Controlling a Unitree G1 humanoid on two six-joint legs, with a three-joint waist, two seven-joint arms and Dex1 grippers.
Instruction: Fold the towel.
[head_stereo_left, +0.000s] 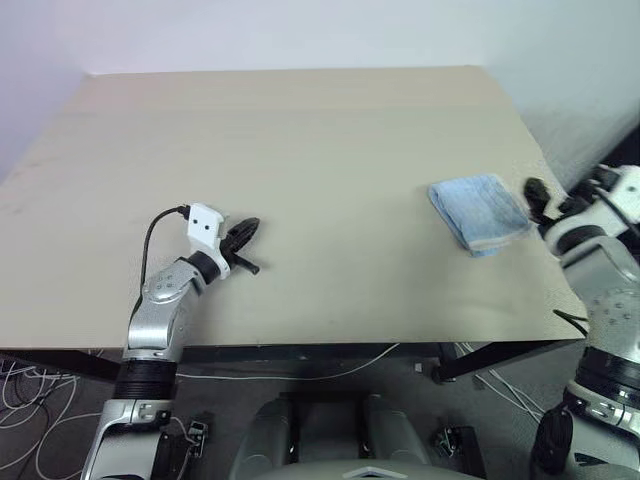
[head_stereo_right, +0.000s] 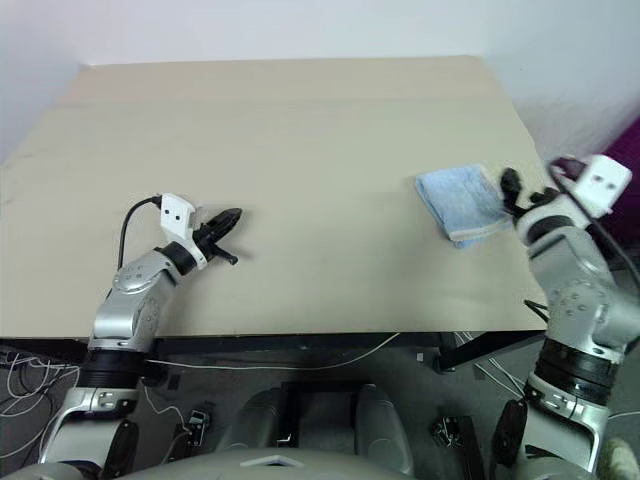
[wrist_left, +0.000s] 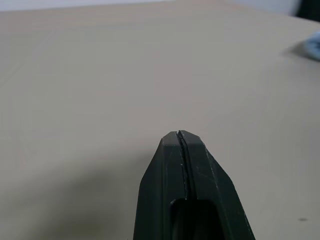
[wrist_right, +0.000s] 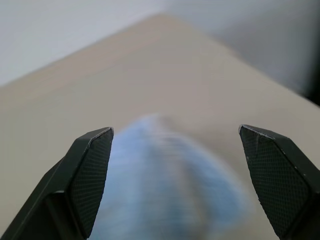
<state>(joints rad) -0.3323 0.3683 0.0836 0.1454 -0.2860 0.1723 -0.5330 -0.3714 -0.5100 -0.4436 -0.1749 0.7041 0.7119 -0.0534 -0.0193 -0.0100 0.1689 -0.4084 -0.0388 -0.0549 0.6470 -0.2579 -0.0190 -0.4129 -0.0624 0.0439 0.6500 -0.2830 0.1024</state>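
Pale wood counter (head_stereo_left: 300, 150), plain wall behind, cables on the floor beneath. Towel (head_stereo_left: 478, 211) lies near the counter's right edge as a compact folded light blue bundle, well apart from the left claw (head_stereo_left: 243, 236).

Left claw: fingers pressed fully together, holding nothing, hovering over bare counter.

Right claw (wrist_right: 175, 165): spread wide, nothing between the fingers, towel just ahead of and below them; whether a fingertip brushes the cloth I cannot tell, the wrist view being smeared.

Step in hand, by my reading: release after the last fold. To do it well, back the right claw off without snagging the terry, so the top layer stays flat and the edges stay matched.

Towel's long axis runs from the far side, nearer the centre, toward the near right edge; its thicker rolled-looking edge faces the near side.
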